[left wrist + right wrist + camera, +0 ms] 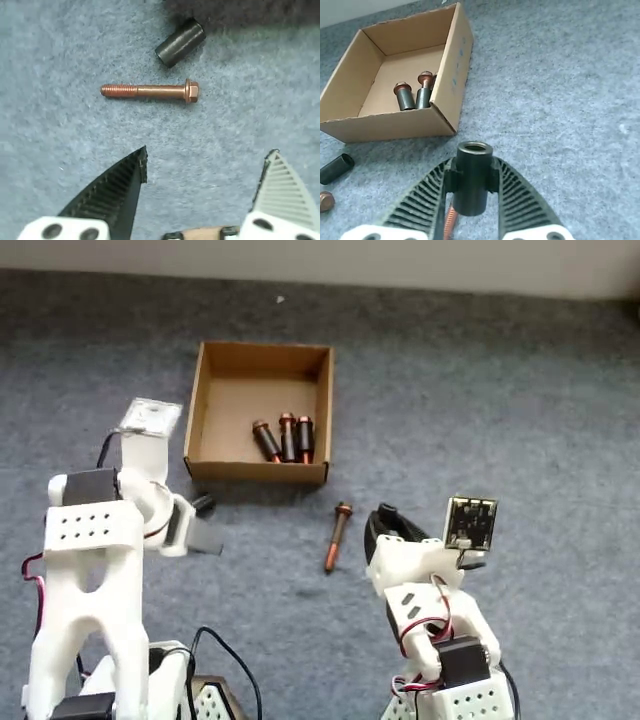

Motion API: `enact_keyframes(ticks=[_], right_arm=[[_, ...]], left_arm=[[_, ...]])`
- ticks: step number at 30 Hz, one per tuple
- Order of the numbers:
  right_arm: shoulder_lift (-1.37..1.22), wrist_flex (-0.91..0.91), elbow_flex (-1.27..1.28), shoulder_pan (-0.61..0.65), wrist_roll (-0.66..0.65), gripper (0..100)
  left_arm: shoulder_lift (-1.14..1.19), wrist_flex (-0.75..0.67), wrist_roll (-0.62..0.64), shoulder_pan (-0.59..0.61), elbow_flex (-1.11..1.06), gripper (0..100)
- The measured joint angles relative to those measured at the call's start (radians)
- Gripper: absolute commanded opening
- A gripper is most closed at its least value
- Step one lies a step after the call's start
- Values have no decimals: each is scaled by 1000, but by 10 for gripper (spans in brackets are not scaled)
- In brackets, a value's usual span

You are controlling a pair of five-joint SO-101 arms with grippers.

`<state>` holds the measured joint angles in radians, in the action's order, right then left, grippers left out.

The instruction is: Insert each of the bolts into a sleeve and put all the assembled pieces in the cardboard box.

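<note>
between the ribbed black fingers of the right gripper (472, 167): one short black cylindrical metal sleeve (471, 181), upright with its bore facing up, the fingers closed on its sides. a bit of copper thread shows low between the fingers; what it belongs to cannot be told.

on the grey carpet (500, 390), between the right gripper and the box's front right corner: one long copper-coloured flanged bolt (337, 536), loose, head toward the box.

off the box's front left corner: a second black sleeve (180, 42) lying on its side, and a second copper bolt (150, 91) just beside it, not touching.

left gripper (207, 151): above the second copper bolt, fingers spread wide, nothing held.

open brown cardboard box (255, 472), toward the carpet's far edge: three assembled bolt-and-sleeve pieces (288, 437) side by side by its front wall.

step in hand, as judged: the fourth assembly. a sleeve is held ready but no bolt is picked up yet. two bolts are left to sleeve.

next move, as judged: the left gripper lowers and closes across a bolt's shank near the head. it then lifts the bolt and lines the threaded tip up with the held sleeve's bore, so that it enters without jamming.
</note>
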<state>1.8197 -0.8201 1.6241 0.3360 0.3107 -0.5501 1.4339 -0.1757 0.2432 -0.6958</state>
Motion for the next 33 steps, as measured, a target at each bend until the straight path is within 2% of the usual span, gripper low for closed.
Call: enact_keyframes(ticks=[4,15,17,22,24,29,33], right_arm=[[0,0,0,0,0,5],[0,0,0,0,0,5],[0,0,0,0,0,5],[0,0,0,0,-17,5],[0,0,0,0,-35,5],[0,0,0,0,-41,5],[0,0,0,0,-48,5]], left_arm=[[0,0,-299,5,0,358],[0,-107,-810,5,0,357],[0,-115,-885,5,0,319],[0,-193,-947,5,-49,107],[0,-247,-950,5,-87,57],[0,-361,-953,5,-149,53],[17,-376,-1010,5,-155,60]])
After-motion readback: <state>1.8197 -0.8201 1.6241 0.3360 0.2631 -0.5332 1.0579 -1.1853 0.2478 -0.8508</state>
